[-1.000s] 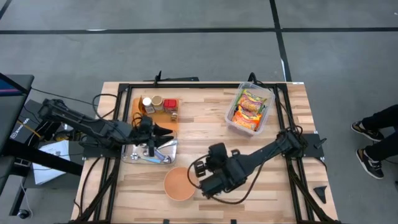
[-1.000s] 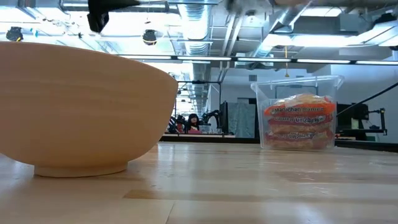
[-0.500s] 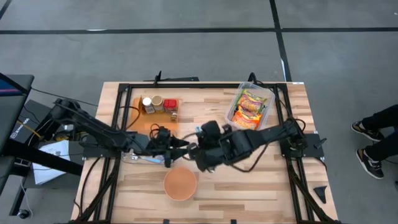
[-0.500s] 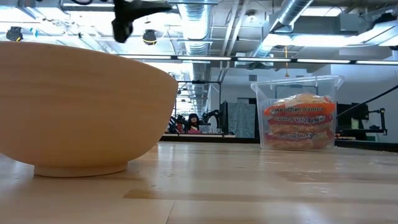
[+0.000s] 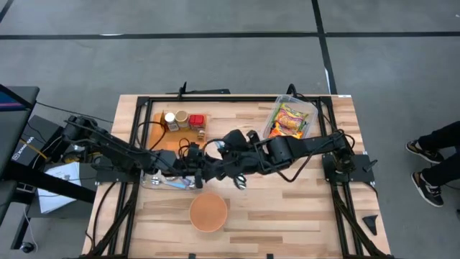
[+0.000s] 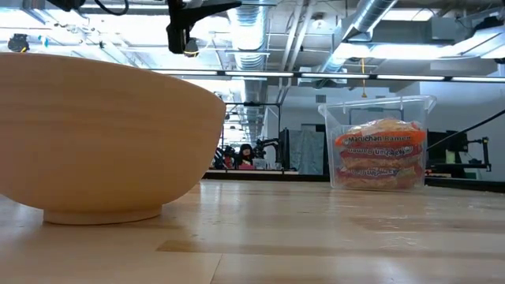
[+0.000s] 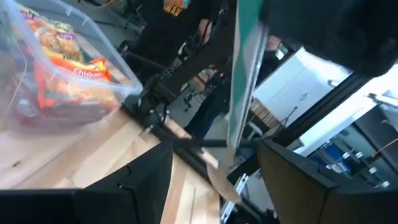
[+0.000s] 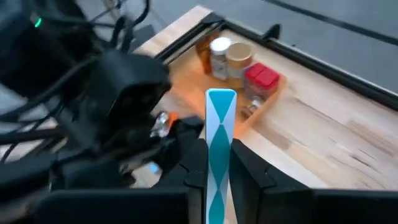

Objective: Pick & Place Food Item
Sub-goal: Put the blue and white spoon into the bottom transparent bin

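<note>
Legible print: noodle packets only.
In your low view, the orange packets (image 6: 379, 154) inside the clear tub (image 6: 379, 105) on the desk carry lettering that looks like "Maruchan Ramen", though the letters are soft. In your left wrist view, one packet (image 7: 87, 64) reads "Chicken". You will find the spice jar (image 5: 196, 120) labels too small to read.
</note>
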Controlling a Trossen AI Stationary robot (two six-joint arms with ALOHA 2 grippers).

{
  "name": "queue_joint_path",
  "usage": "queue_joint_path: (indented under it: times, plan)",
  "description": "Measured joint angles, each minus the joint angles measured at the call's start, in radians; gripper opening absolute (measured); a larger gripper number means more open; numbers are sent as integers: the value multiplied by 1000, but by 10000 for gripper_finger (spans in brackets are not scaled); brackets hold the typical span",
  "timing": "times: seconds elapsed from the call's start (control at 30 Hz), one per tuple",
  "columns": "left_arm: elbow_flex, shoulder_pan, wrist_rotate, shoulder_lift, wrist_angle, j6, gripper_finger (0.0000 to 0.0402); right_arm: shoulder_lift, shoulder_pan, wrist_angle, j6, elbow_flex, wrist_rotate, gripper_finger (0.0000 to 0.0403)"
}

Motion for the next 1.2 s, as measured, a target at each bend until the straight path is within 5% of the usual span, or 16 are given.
queue_joint_path:
  times: [0.47,0.83,1.2]
  plan:
    - [0,72,141,-3,108,44,209,-2,-6,106,-150,0,-165,33]
    - [2,59,180,-4,123,104,29,-1,-6,102,-148,0,-173,36]
    - [6,50,170,-3,74,156,29,-26,26,54,-69,1,-111,153]
